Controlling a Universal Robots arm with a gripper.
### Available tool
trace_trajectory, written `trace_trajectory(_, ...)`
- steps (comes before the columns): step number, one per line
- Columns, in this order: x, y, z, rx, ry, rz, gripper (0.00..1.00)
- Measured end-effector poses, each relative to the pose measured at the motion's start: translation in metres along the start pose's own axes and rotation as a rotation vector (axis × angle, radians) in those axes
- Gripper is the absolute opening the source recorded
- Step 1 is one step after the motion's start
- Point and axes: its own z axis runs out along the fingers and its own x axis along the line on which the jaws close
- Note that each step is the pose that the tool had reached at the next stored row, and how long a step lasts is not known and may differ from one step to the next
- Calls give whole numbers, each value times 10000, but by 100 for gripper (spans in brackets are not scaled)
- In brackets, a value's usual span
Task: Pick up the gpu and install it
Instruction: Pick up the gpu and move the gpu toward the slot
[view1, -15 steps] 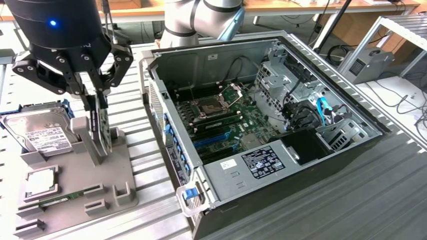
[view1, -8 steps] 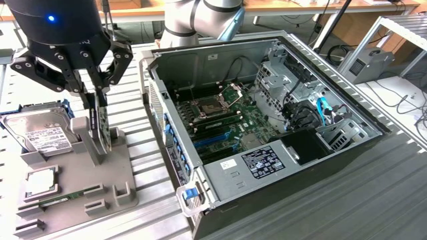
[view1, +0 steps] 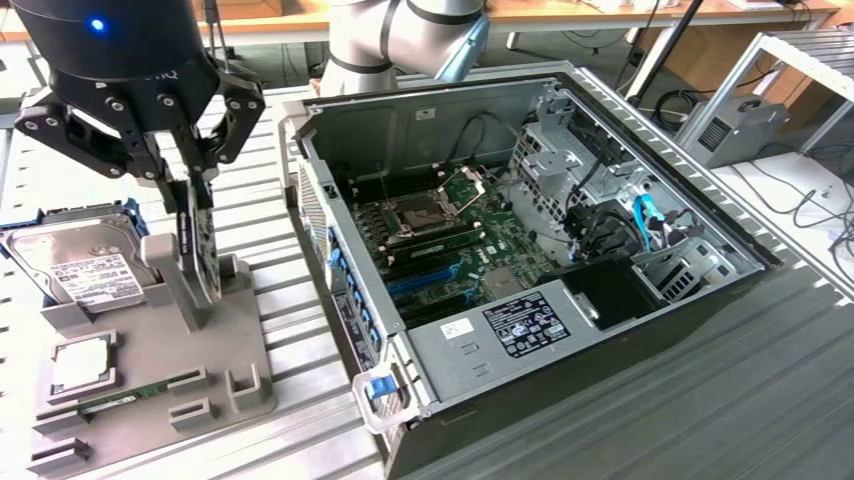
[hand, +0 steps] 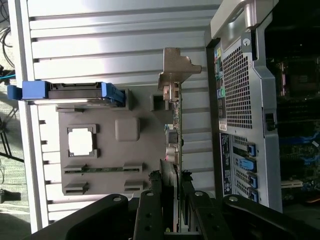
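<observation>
**While the tower lies open, gripper has the gpu in its fingers**

Where the two black fingers narrow to a half-open span, they pinch the gpu between them, one pad on each face near the fan cooler. The card stands on edge, with its silver bracket pointing away from the gripper. It stands at the gray parts fixture, at the exterior view's left; whether it has left its slot cannot be told. The grasp looks made, and the carry and the seating in the motherboard are not done. The fixture's posts stand close beside the card, and the computer case rises just beside it on the exterior view's right. A hard drive and a processor share the fixture. Above the card the air is free; inside the case, cables and a drive cage crowd the far end.
</observation>
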Motion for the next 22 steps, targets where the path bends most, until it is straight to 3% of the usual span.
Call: trace_trajectory(22,-5,7,-168,-1,0,-1,26)
